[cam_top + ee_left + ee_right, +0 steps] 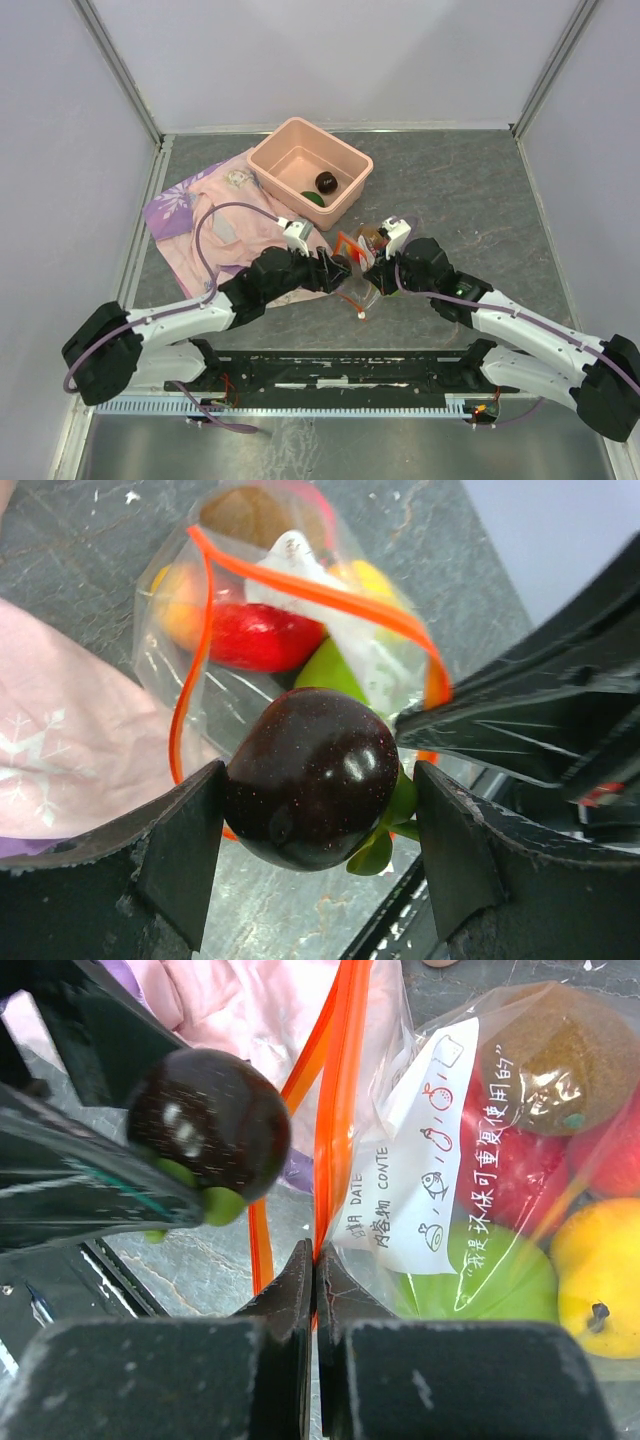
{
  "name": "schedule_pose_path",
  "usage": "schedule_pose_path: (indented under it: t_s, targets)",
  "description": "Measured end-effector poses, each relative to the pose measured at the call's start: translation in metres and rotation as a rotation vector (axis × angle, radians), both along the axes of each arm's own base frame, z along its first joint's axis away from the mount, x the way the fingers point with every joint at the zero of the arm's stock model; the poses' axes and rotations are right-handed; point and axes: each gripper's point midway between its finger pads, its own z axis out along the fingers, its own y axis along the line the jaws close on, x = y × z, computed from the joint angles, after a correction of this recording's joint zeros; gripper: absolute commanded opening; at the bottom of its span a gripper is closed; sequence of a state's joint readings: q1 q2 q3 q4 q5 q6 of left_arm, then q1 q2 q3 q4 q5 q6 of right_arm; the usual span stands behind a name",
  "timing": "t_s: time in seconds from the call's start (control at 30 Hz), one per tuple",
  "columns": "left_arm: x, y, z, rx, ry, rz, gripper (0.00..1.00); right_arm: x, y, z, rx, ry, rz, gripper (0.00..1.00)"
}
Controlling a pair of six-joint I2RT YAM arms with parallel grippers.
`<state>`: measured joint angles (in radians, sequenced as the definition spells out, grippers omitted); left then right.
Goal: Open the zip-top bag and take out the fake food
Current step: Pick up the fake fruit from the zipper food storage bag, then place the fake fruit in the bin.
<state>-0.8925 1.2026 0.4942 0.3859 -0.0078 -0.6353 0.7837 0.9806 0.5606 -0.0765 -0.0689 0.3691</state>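
your right gripper (pixel 315 1260) pinches the orange-red zip strip (pixel 335 1110) of the crinkly clear bag (pixel 420 1140), likely anchoring it, while your left gripper (pixel 318 835) clamps a glossy dark-purple fruit (pixel 310 775).

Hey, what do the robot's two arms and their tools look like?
Both arms have white shells with black joints. The left arm carries a looping lilac cable; the right arm has one running along it. The left tool and right tool are black, with tapered, wedge-shaped fingers.
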Motion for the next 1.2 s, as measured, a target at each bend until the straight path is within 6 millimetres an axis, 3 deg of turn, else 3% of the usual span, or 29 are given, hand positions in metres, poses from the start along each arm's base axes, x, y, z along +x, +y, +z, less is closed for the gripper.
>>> schedule_pose_path:
  t_s: [0.17,0.37,0.97,1.2]
  targets:
    - [-0.007,0.008,0.028,-0.067,-0.038,-0.002,0.42,0.000,0.000,-0.001,-0.001,0.001,0.000,0.02]
    - [-0.002,0.023,0.046,-0.112,-0.056,0.037,0.41,-0.001,-0.001,-0.003,-0.003,0.004,0.000,0.02]
    - [0.058,0.069,0.070,-0.199,-0.043,0.154,0.41,-0.003,-0.003,-0.007,-0.009,0.010,0.000,0.02]
    - [0.085,0.071,0.074,-0.213,-0.025,0.164,0.41,-0.003,-0.003,-0.008,-0.010,0.011,0.000,0.02]
